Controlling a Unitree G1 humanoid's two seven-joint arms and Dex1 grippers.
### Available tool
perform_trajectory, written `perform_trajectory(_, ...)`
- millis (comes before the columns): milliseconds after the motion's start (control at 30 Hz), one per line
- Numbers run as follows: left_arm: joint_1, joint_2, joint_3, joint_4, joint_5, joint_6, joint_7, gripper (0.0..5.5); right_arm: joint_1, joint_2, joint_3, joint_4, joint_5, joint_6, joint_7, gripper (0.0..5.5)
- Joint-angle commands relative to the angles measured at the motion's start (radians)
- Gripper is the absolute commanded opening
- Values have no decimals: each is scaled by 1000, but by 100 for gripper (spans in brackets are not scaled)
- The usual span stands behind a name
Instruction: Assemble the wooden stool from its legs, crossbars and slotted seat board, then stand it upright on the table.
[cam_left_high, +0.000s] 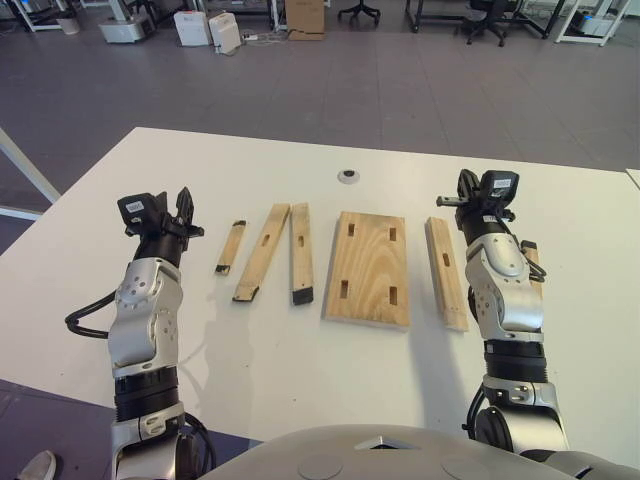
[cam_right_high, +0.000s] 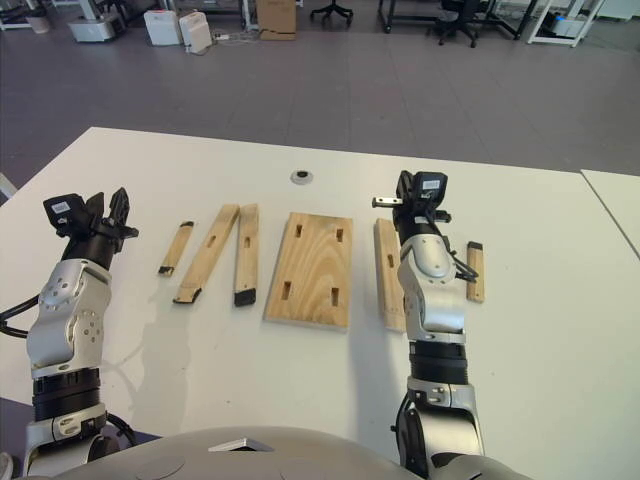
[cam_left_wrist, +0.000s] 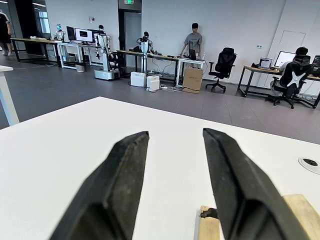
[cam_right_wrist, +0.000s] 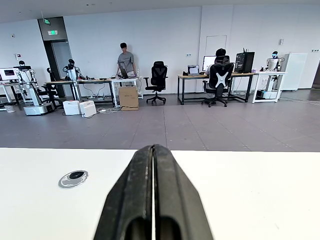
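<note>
White table (cam_left_high: 250, 160) bears all parts flat, unjoined: seat board (cam_left_high: 367, 267) centre, slats (cam_left_high: 263, 251) left, leg (cam_left_high: 446, 272) right. Left gripper (cam_left_wrist: 175, 136) is spread, right gripper (cam_right_wrist: 152, 150) clenched, both empty. A careless grab may knock the close-lying slats askew.

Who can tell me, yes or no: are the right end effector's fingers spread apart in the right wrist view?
No, the two black fingers of the right end effector lie pressed together, with only a thin seam between them.

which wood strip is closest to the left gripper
The short strip, outermost on the robot's left of the seat board. It lies beside the left gripper; two longer strips lie between it and the board.
</note>
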Motion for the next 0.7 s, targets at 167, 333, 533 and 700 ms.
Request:
perform_trajectory(167,-164,-107,-153,27,-51,-46,-108,200,-287,25,110,345,-15,-115,167,1)
perform_trajectory(333,-185,-99,-107,70,-54,-57,-104,200,-333,17,79,435,-14,-129,163,1)
perform_trajectory(533,-198,-97,-80,95,-53,-62,-109,200,-358,14,61,486,-15,-139,161,1)
perform_trajectory(700,-198,-98,-79,96,-52,-63,-110,200,-359,15,61,488,-15,-141,161,1)
